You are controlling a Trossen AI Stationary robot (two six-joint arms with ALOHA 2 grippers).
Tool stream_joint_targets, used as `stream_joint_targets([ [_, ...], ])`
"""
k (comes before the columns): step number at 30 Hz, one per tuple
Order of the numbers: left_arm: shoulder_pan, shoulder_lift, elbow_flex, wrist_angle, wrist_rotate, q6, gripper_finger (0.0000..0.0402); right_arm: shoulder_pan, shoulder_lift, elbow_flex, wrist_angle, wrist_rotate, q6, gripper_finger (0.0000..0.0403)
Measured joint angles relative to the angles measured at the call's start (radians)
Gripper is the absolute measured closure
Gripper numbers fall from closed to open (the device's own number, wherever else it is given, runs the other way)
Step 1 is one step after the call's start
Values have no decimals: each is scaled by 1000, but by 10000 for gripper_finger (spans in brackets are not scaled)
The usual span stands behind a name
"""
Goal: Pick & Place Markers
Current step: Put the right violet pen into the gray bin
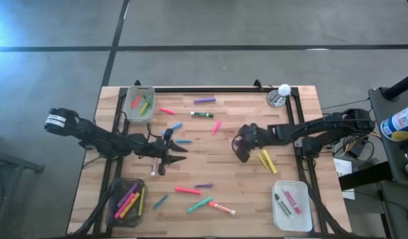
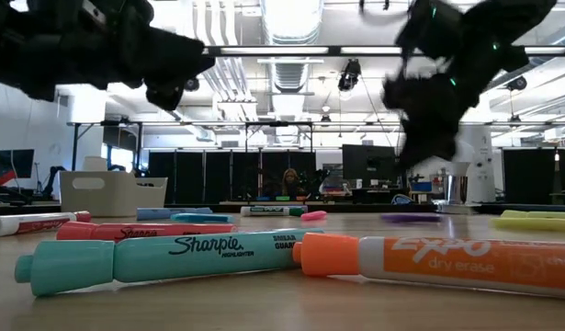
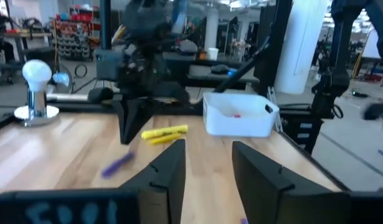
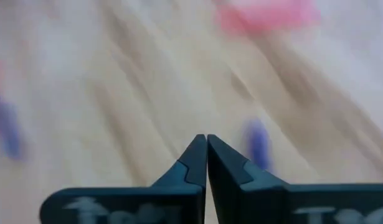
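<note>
The left hand (image 1: 169,158) hung over the middle-left of the table (image 1: 243,192), fingers (image 3: 169,171) spread apart and empty. The right hand (image 1: 242,153) hovered right of centre, its fingers (image 4: 197,158) pressed together on nothing. Markers (image 1: 202,204) lay scattered across the table, two yellow ones (image 1: 267,161) just beside the right hand, others in three corner bins (image 1: 291,206)

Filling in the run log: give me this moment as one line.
left gripper: open, empty, mid-table | right gripper: shut, empty, above table | yellow markers: beside right gripper | loose markers: scattered on table
</note>
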Motion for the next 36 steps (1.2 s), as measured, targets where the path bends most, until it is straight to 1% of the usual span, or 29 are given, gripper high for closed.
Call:
stream_joint_targets([
  [3, 0, 12, 22, 26, 7, 2, 281, 59, 22, -27, 335, 27, -98, 395],
  [5, 0, 21, 32, 28, 8, 2, 284, 87, 47, -37, 466, 30, -144, 395],
  [6, 0, 24, 36, 27, 9, 1, 286, 95, 57, -37, 489, 30, -161, 394],
  [7, 0, 28, 37, 27, 11, -1, 286, 99, 65, -36, 474, 34, -173, 394],
  [9, 0, 35, 38, 29, 11, -1, 287, 99, 79, -24, 384, 43, -161, 394],
  [12, -1, 48, 35, 23, 11, -2, 287, 89, 90, -4, 181, 88, -93, 386],
  [15, 0, 61, 34, 21, 11, -3, 287, 79, 94, 11, -5, 147, -35, 367],
  [17, 0, 66, 34, 20, 11, -3, 287, 71, 93, 12, -64, 152, -18, 349],
  [23, 0, 72, 34, 21, 10, -3, 287, 32, 96, 8, -71, 150, -9, 291],
  [27, 0, 73, 34, 21, 10, -3, 287, -9, 121, 7, -64, 147, -40, 264],
  [30, 0, 73, 34, 19, 7, -3, 287, -43, 170, 7, -44, 85, -56, 254],
  [33, 0, 73, 34, 18, 7, -3, 287, -71, 230, 7, -8, 4, -86, 254],
  [36, 0, 73, 34, 5, 7, -3, 287, -81, 269, 10, 9, -4, -94, 265],
])
